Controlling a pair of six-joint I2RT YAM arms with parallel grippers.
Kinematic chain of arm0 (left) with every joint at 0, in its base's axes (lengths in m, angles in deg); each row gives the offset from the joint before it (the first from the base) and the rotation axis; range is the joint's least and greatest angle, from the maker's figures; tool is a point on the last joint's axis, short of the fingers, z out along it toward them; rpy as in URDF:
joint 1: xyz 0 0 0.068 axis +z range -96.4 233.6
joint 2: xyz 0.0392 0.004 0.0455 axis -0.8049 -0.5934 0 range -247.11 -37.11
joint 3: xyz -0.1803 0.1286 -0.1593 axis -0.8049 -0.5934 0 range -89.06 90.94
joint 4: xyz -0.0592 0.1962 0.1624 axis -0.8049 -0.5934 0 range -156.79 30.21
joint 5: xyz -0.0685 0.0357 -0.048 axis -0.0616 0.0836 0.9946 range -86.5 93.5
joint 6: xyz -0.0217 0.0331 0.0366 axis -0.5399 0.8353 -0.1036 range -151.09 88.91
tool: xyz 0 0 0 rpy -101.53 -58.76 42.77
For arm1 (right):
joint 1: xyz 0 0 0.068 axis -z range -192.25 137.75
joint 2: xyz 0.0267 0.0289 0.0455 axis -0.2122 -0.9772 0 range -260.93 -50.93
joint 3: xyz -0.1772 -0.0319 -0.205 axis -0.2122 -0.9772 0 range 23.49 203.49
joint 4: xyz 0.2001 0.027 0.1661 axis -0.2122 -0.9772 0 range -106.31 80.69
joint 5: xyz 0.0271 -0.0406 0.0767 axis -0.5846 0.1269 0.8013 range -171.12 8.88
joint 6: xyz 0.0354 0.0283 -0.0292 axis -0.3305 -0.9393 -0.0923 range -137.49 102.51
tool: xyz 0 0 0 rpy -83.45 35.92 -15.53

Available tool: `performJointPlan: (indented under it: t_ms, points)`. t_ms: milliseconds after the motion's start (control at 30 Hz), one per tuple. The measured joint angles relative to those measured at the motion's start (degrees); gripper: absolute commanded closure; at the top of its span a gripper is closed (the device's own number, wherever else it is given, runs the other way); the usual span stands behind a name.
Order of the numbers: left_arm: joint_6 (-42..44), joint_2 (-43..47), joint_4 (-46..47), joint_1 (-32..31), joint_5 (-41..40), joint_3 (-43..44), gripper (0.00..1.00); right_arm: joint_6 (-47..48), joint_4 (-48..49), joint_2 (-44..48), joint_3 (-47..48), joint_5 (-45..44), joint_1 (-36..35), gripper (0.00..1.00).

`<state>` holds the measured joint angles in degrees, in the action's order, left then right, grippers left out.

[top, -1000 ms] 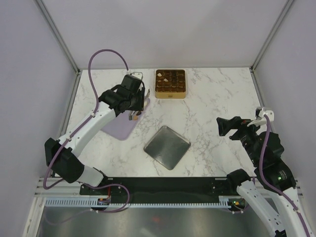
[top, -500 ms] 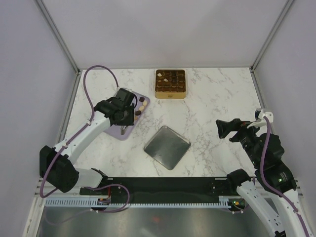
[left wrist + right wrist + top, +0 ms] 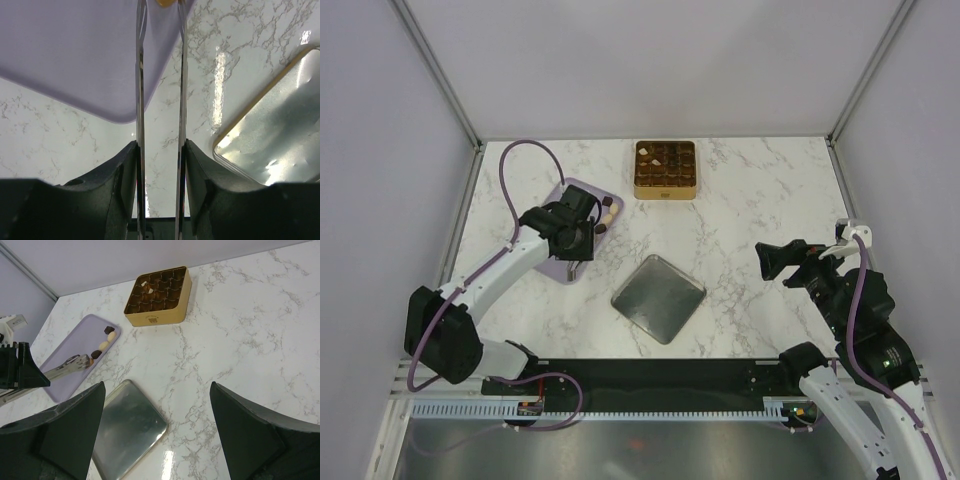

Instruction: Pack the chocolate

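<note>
A few loose chocolate pieces [image 3: 605, 214], dark and tan, lie along the right edge of the lilac board [image 3: 578, 192]; they show in the right wrist view [image 3: 103, 345] too. My left gripper [image 3: 580, 240] hovers over the board, shut on metal tongs [image 3: 70, 363]. Both tong blades [image 3: 140, 75] run up the left wrist view from my left gripper [image 3: 159, 145]. A tan piece [image 3: 165, 2] sits at the tong tips; I cannot tell if it is pinched. The gold tin [image 3: 666, 188] holds several pieces. My right gripper [image 3: 772, 260] is open and empty at the right, also in its own view [image 3: 157, 386].
A flat silver lid [image 3: 658, 298] lies on the marble between the arms, just right of the board's near corner [image 3: 280, 125]. The tin stands at the back centre [image 3: 155, 319]. Grey walls with metal posts close the left, back and right sides.
My left gripper has moved with the tongs from the board's far edge towards the near left, uncovering the loose pieces. The right arm has barely moved.
</note>
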<state>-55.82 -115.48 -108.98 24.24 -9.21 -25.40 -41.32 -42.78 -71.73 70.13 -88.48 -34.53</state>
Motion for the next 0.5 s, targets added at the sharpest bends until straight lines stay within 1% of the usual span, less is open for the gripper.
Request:
performJointPlan:
  t_ms: [167,500]
  points:
    - [-0.1,-2.1,1.7,0.2,0.6,-1.1,0.53,0.0,0.0,0.1,0.0,0.0,0.0,0.06]
    - [-0.4,-2.7,2.8,2.4,0.8,-1.3,0.53,0.0,0.0,1.1,0.0,-0.1,0.0,0.06]
